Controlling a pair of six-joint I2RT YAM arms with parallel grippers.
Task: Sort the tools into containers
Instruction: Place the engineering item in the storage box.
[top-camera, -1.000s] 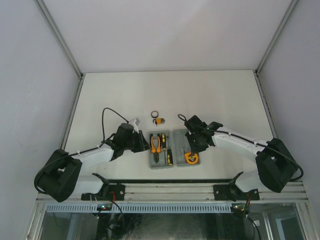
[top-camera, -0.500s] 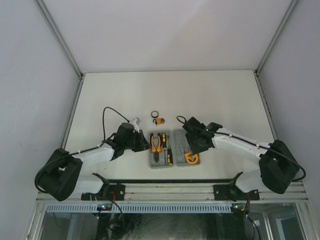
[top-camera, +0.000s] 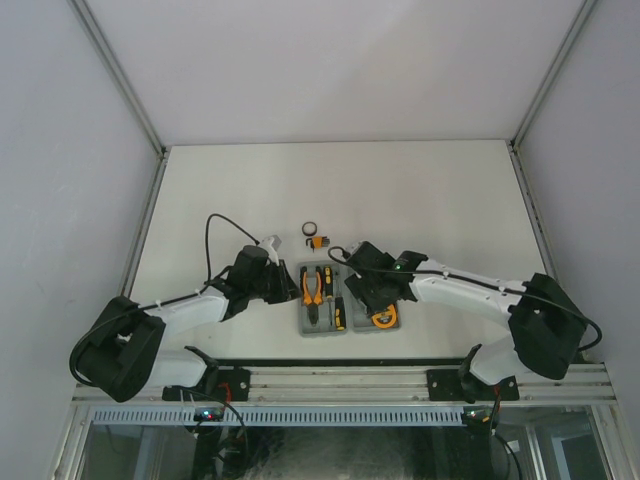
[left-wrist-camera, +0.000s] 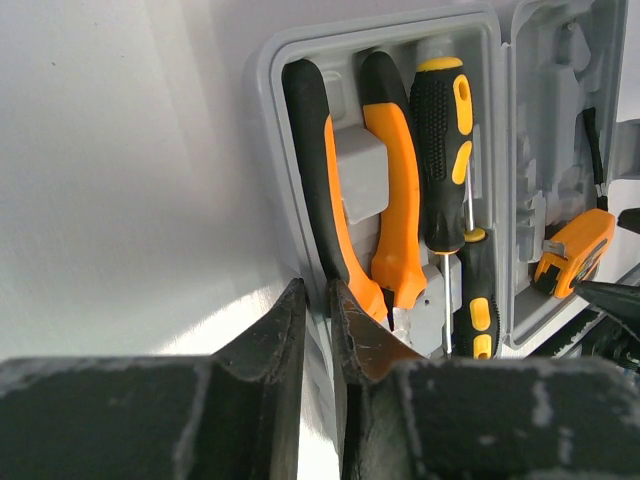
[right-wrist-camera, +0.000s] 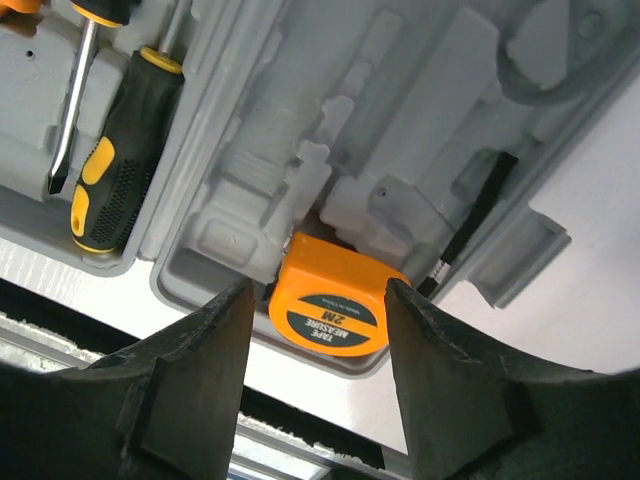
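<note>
The grey tool case (top-camera: 325, 334) lies open near the table's front edge. Its left half holds the orange-handled pliers (left-wrist-camera: 400, 200) and two black-and-yellow screwdrivers (left-wrist-camera: 440, 150) (left-wrist-camera: 480, 300). The orange tape measure (right-wrist-camera: 330, 305) sits in the near corner of the right half. My right gripper (right-wrist-camera: 318, 287) hangs open just above it, one finger on each side, not touching it. My left gripper (left-wrist-camera: 318, 300) is shut on the case's left rim (left-wrist-camera: 265, 90). On the table behind the case lie the black ring (top-camera: 310, 230) and the small hex key set (top-camera: 320, 241).
A thin black bar (right-wrist-camera: 480, 210) lies in a recess along the right half's outer edge. The aluminium rail (top-camera: 340, 378) carrying both arm bases runs just in front of the case. White walls enclose the table on three sides.
My right gripper has slid left over the case's right half and opened its jaws wider around the tape measure. The left gripper has stayed at the case's left rim.
</note>
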